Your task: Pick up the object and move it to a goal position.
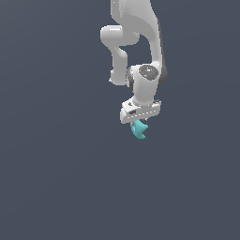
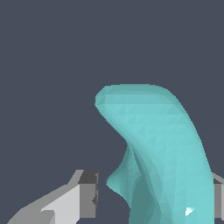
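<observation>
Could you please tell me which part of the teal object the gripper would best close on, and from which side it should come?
Best on the thicker base of the teal object, coming from directly above, as the gripper hangs now. The wrist view shows that base between the fingers, while the hooked tip curves away and narrows, probably a poorer hold.

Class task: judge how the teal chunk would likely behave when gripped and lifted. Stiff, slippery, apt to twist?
The teal chunk looks rigid: a solid faceted hook. Its curved, uneven sides probably give the jaws little flat contact, so it may twist. It likely feels light, being far smaller than the gripper.
</observation>
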`<state>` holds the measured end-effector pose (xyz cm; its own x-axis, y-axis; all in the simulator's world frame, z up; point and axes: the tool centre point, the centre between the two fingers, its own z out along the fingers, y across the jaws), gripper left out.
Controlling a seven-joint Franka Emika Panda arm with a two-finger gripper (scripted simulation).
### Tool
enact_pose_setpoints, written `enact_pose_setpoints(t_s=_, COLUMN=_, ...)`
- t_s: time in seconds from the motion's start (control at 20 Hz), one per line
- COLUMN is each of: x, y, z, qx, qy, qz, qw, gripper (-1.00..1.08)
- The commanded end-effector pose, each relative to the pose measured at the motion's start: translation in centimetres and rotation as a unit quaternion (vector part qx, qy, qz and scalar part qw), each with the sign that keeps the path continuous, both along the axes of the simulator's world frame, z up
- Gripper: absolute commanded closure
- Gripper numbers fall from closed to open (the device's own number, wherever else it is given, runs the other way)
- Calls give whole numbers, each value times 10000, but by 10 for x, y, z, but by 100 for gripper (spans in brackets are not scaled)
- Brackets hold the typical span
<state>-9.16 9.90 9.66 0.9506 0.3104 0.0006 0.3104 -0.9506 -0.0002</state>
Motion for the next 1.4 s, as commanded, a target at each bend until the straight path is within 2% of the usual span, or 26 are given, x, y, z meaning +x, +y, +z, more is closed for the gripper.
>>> enact_pose_setpoints(t_s=0.0, x=0, y=0, z=0, qx=-2, qy=0, qz=1, qw=10000, gripper=108)
enact_pose_setpoints(t_s=0.25, x=2, y=-5, z=7, qx=-2, qy=0, qz=1, qw=10000, gripper=108)
enact_pose_setpoints(t_s=0.55, x=9, y=-24, z=34, qx=1, qy=0, qz=2, qw=10000, gripper=108)
enact_pose_setpoints(t_s=1.35, x=45, y=-115, z=159, qx=8, qy=2, qz=4, qw=10000, gripper=108)
